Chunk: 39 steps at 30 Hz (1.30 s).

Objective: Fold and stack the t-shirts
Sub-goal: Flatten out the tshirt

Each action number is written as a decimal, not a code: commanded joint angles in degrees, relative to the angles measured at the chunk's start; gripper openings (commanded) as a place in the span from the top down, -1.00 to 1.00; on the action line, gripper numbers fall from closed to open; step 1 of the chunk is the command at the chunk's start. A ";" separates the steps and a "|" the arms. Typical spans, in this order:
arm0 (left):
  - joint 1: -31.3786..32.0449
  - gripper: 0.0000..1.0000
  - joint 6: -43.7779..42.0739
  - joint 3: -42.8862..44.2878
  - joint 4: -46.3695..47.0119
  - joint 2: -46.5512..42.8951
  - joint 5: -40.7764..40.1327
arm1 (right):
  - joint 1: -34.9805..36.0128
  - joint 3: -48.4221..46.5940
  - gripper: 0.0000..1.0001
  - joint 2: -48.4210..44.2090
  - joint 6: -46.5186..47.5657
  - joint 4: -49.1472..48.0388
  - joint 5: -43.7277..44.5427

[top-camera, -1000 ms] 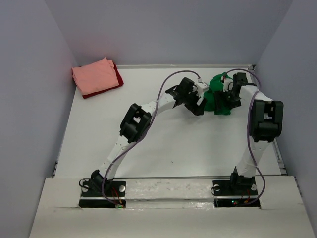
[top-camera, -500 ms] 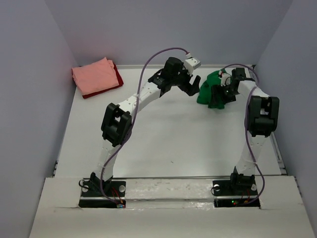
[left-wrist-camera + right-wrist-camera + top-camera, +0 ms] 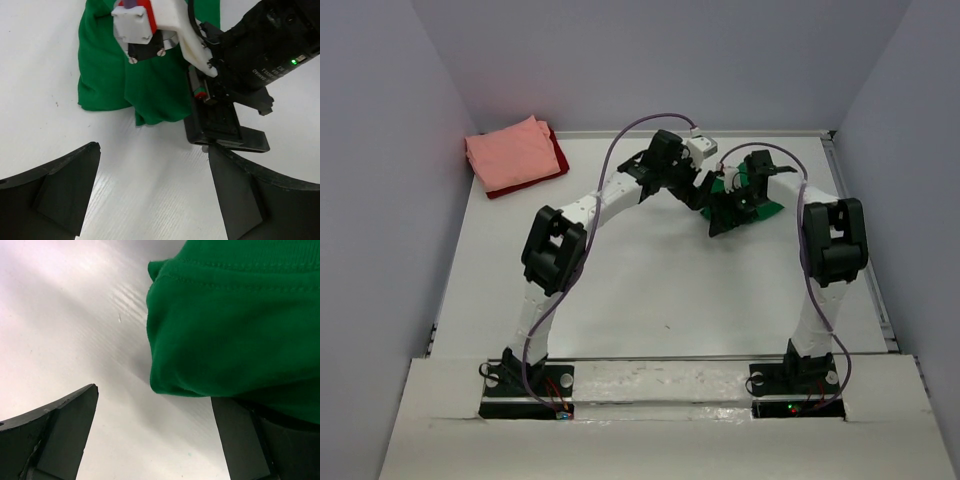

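Now, green t-shirt (image 3: 107, 75): we see a crumpled, rounded lump.
Left gripper (image 3: 155, 192): jaws apart, empty.
Right gripper (image 3: 155, 440): jaws apart.

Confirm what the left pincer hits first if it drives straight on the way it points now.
The open left pincer probably meets the green t-shirt first, past bare table; the right arm sits close beside that line, depth unclear.

One bright green t-shirt (image 3: 107, 75) bunched on the white worktop (image 3: 40, 75), partly covered at its right by the black right arm (image 3: 270, 55), left gripper (image 3: 154, 165) spread wide over the worktop just beside the cloth.
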<state>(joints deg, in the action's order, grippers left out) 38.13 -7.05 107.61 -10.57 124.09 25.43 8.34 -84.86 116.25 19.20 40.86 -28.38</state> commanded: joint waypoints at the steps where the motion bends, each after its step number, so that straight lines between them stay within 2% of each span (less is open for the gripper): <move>1: -0.16 -0.98 -0.51 1.55 3.45 -1.75 -1.35 | 0.80 5.84 -0.99 -1.27 0.57 8.53 -4.31; 7: -0.25 -0.98 -0.60 2.25 3.10 -1.49 -1.26 | 1.33 7.17 -0.99 -6.90 1.72 8.80 0.25; 10: -0.25 -0.98 -0.86 2.78 3.19 -1.84 -1.35 | 0.71 2.87 -0.99 -10.07 0.84 9.15 -0.79; 13: -0.42 -0.98 -1.91 4.00 2.23 -3.15 -2.48 | 0.71 -8.07 -0.99 -10.69 0.57 12.38 -1.41; 18: -2.44 -0.98 -1.83 1.82 2.13 -6.66 -3.81 | 0.19 -14.01 -0.99 -10.60 0.75 13.80 -0.01; 22: -7.61 -0.98 -1.56 -2.40 -0.59 -8.95 -1.27 | -0.95 -14.37 -1.00 -10.34 1.28 13.55 1.48; 25: -9.47 -0.98 -2.70 -8.54 0.80 -12.19 -2.14 | -2.27 -13.06 -0.99 -9.55 1.28 11.53 2.63; 31: -13.86 -0.98 -3.41 -17.77 2.92 -17.29 -0.83 | -4.12 -10.41 -0.99 -4.64 1.10 6.17 11.93; 39: -14.57 -0.98 -3.06 -25.43 6.17 -22.22 0.23 | -5.70 -14.71 -0.99 1.96 0.31 1.50 19.84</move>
<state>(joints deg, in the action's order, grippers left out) 23.20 -9.63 84.20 -8.10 107.11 23.75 3.09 -95.85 117.03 19.70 46.63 -14.17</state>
